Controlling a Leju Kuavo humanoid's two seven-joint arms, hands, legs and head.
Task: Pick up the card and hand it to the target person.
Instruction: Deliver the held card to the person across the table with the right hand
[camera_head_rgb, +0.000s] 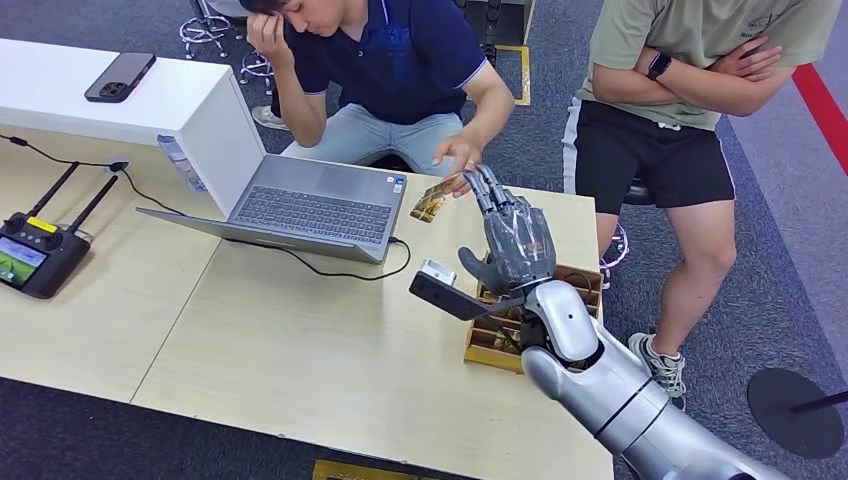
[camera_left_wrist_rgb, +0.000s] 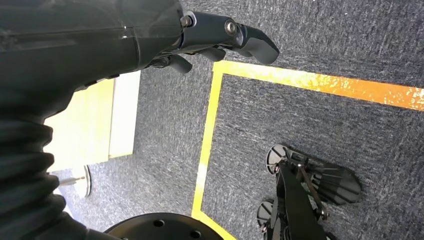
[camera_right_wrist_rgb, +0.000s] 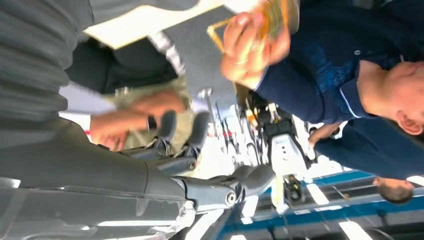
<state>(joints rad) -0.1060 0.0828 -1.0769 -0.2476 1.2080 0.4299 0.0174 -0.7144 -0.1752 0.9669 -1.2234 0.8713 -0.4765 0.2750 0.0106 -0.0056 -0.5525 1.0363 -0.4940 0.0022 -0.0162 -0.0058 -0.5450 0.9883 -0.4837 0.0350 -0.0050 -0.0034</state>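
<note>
Raised over the table's far right corner, the right hand (camera_head_rgb: 515, 240) is empty, fingers spread and extended toward the seated person's hand (camera_head_rgb: 458, 153), which holds the card (camera_head_rgb: 434, 198) just beside the laptop (camera_head_rgb: 300, 208). Its long axis tilts diagonally. Below the wrist sits a wooden box (camera_head_rgb: 500, 345). Over carpet, the left hand (camera_left_wrist_rgb: 210, 40) holds nothing, fingers loosely apart.

One held card (camera_head_rgb: 437, 198), one laptop (camera_head_rgb: 306, 210), one phone (camera_head_rgb: 120, 77), three people (camera_head_rgb: 395, 60).
</note>
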